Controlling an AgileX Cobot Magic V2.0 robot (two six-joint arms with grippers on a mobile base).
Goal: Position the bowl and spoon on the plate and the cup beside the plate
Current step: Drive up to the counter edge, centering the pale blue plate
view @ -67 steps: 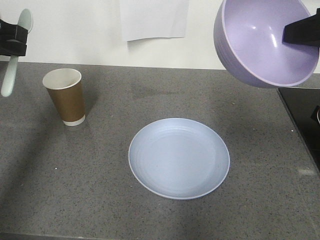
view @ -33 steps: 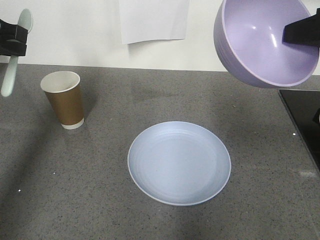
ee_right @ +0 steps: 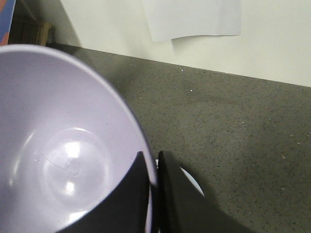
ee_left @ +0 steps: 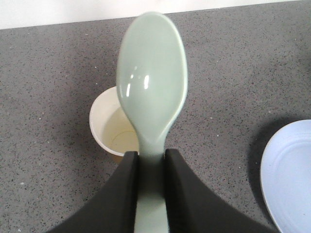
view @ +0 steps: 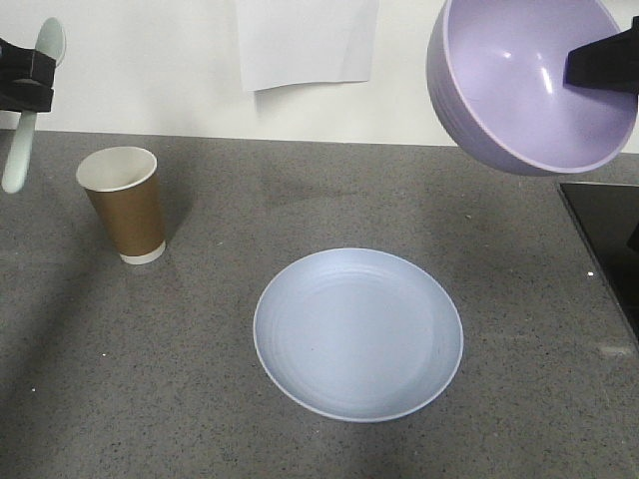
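My left gripper (ee_left: 151, 158) pinches the pale mint-green plastic spoon (ee_left: 151, 82) aloft; my right gripper (ee_right: 151, 164) clamps the lavender plastic bowl (ee_right: 63, 160) by its rim. From the round pale-blue plate (view: 357, 334), the brown paper cup (view: 125, 205) stands at ten o'clock, a black panel (view: 604, 235) at three.

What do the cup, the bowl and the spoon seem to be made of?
The cup looks like paper: matte brown wall, white inside, thin white rim. The bowl seems plastic, lavender and glossy, with bright highlights inside. The spoon also seems plastic, pale mint, smooth, with small reflections on its head; melamine cannot be excluded.
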